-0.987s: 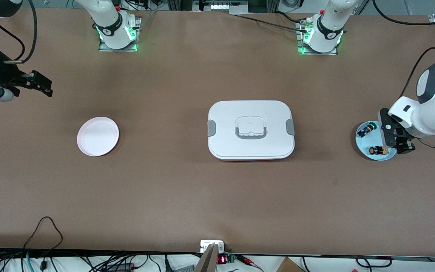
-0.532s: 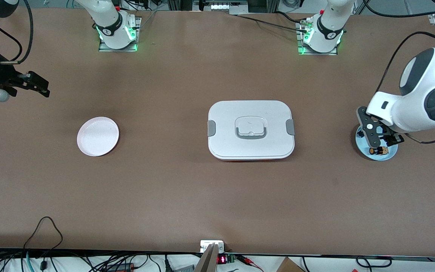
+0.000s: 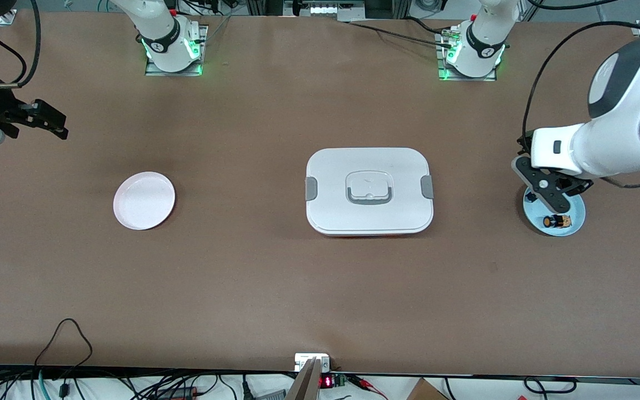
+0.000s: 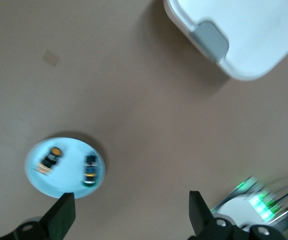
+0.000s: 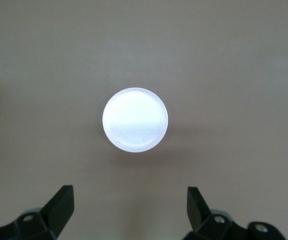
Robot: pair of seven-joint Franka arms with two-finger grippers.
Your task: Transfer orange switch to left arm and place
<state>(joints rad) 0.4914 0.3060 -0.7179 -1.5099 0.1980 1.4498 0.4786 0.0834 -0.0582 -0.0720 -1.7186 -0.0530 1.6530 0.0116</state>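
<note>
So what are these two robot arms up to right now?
Neither arm holds anything. The left gripper hangs open over a blue dish that holds an orange switch and a second small part. The right gripper, also open, hangs near a white plate. A closed white box sits mid-table.

**Both arms out at the table ends, jaws spread**

The left arm reaches from its base out to its own end of the table, wrist bent downward, and its gripper [image 3: 554, 195] hangs high with the jaws pointing down. In the left wrist view the gripper [image 4: 128, 217] shows both fingers [image 4: 63, 216] standing well apart with nothing between them.

The right arm is drawn out to its own end of the table, its gripper [image 3: 48, 121] held up, jaws likewise wide apart [image 5: 128, 207] and holding nothing.
</note>
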